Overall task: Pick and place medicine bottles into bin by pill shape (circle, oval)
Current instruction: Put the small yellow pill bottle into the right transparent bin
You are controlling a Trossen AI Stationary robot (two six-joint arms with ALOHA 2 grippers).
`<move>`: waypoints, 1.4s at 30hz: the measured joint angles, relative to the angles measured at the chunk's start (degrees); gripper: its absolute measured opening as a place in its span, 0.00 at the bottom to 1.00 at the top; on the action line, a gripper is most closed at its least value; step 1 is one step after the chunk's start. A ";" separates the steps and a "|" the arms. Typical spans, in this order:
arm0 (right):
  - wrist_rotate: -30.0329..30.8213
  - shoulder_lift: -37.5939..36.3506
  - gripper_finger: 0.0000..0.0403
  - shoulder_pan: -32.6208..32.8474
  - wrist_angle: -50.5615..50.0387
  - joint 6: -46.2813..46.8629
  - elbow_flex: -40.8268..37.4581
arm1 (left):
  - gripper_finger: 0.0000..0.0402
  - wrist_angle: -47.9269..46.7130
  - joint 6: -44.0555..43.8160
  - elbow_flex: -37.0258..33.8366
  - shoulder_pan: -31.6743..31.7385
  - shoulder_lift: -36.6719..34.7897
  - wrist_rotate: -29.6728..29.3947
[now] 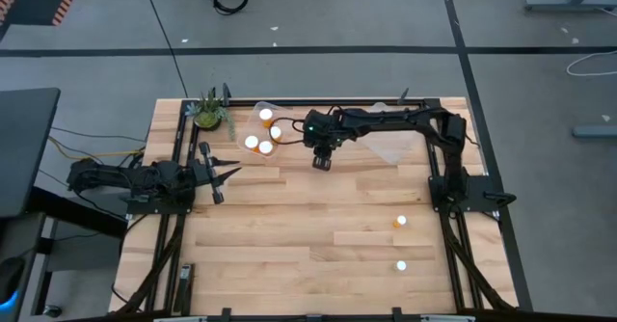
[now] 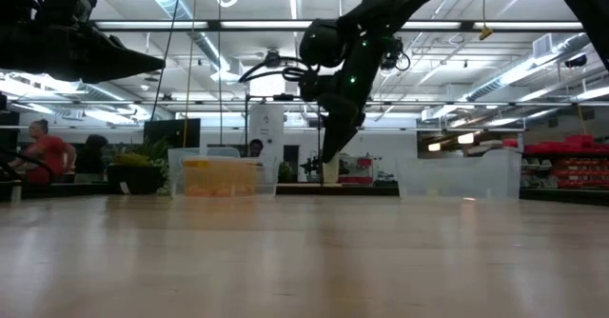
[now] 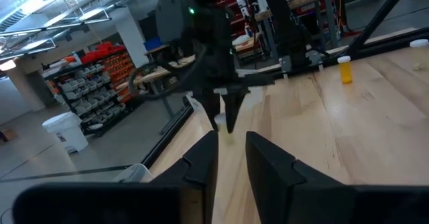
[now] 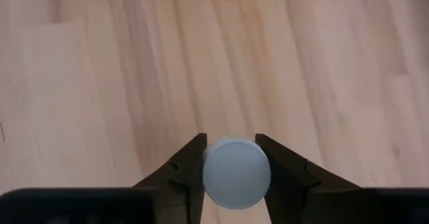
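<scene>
Right wrist view shows my right claw (image 4: 231, 163) clamped on a bottle (image 4: 236, 174) by its cap, above the surface (image 4: 100, 83), presumably for binning; left claw (image 1: 224, 174) waits, slightly parted.

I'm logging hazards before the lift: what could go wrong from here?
The right gripper pinches a medicine bottle only at its round white cap, so it might slip or swing when lifted. The tub already holds four bottles; a careless drop could tip them.
</scene>
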 joint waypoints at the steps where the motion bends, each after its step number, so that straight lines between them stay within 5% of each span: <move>1: 0.03 -0.55 0.30 -0.13 -0.57 0.00 0.00 | 0.22 0.02 0.01 0.01 0.00 0.00 0.00; 10: 0.34 -6.04 0.33 -0.51 -2.55 1.24 -1.89 | 0.22 0.01 -0.01 0.00 0.00 0.00 0.00; 21: 2.98 -16.05 0.33 -1.53 -1.77 2.88 -13.23 | 0.23 0.00 0.00 0.00 0.00 0.00 0.00; 42: 3.06 -36.81 0.32 -12.07 0.91 4.28 -28.36 | 0.22 0.00 0.01 0.00 0.00 -0.01 -0.01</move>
